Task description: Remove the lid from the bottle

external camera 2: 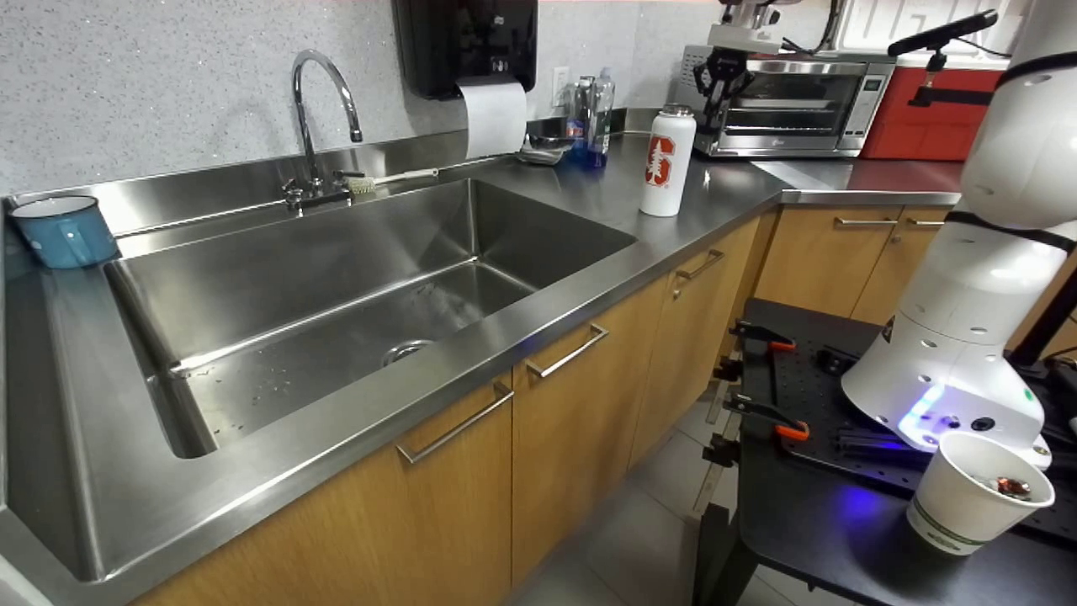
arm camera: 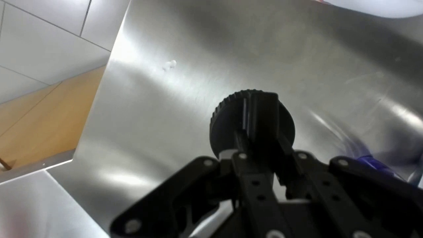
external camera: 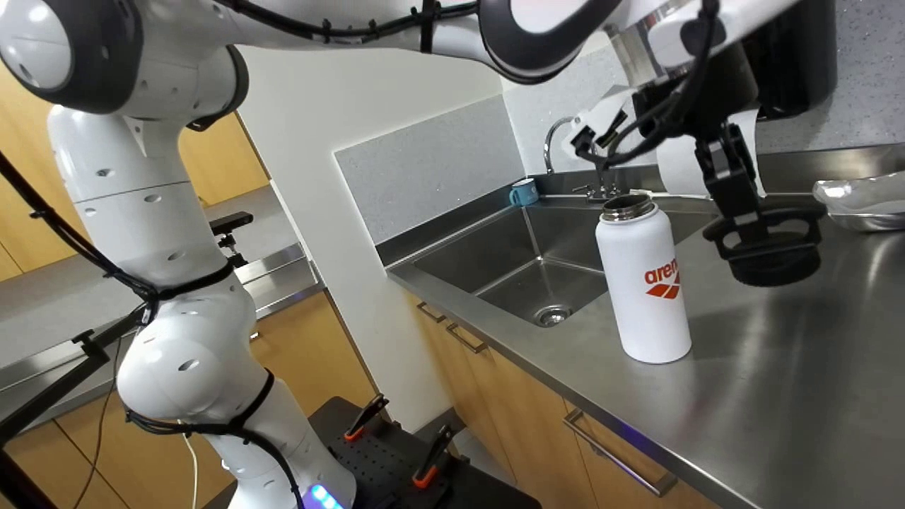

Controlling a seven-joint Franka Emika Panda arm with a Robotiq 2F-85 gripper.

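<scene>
The white bottle point(external camera: 640, 304) stands upright on the steel counter, its mouth open and bare, with red logos on its sides. It also stands beside the sink in an exterior view point(external camera 2: 676, 151). My gripper point(external camera: 751, 225) is shut on the loop handle of the black lid point(external camera: 776, 263). It holds the lid in the air beside the bottle, apart from it and above the counter. In the wrist view the round lid point(arm camera: 226, 130) sits at the fingertips point(arm camera: 259, 142), which hide part of its handle. The bottle's white side point(arm camera: 390, 6) shows at the top right.
The sink point(external camera: 452, 279) with its faucet point(external camera 2: 305, 109) lies beside the bottle. A blue mug point(external camera: 524, 192), a black towel dispenser point(external camera 2: 467, 42), a clear dish point(external camera: 866, 205), plastic bottles point(external camera 2: 599, 118) and a toaster oven point(external camera 2: 795, 105) are around. The counter's front edge point(external camera: 622, 424) is near the bottle.
</scene>
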